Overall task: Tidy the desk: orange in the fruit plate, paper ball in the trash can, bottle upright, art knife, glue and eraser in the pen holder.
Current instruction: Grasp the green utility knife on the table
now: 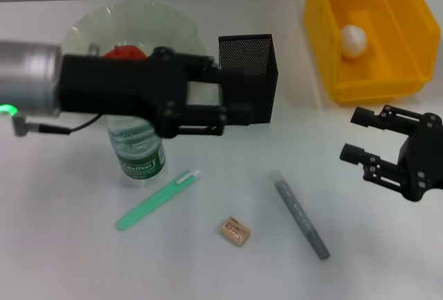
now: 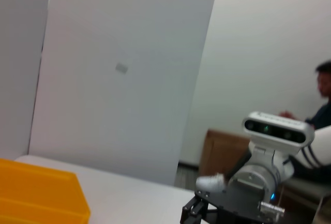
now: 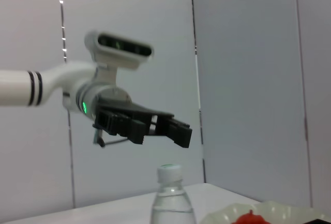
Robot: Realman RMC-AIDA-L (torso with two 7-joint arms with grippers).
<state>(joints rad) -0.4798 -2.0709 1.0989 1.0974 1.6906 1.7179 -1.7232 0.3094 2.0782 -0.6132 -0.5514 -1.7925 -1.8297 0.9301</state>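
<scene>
The bottle [image 1: 138, 156] stands upright under my left arm, its white cap [image 3: 169, 170] below my left gripper [image 1: 223, 100], which hangs open and holds nothing. In the fruit plate [image 1: 173, 19] lies the orange [image 1: 124, 53]. A paper ball [image 1: 352, 40] rests inside the yellow trash can [image 1: 401, 30]. The black mesh pen holder [image 1: 250, 64] stands beside the left fingertips. On the table lie the green glue [image 1: 158, 199], the tan eraser [image 1: 235, 231] and the grey art knife [image 1: 301, 218]. My right gripper [image 1: 350, 136] hovers open at the right, below the trash can.
The left arm's thick body spans the table's left half above the bottle and hides part of the fruit plate. A person sits in the background of the left wrist view. White table surface lies bare between the eraser and the front edge.
</scene>
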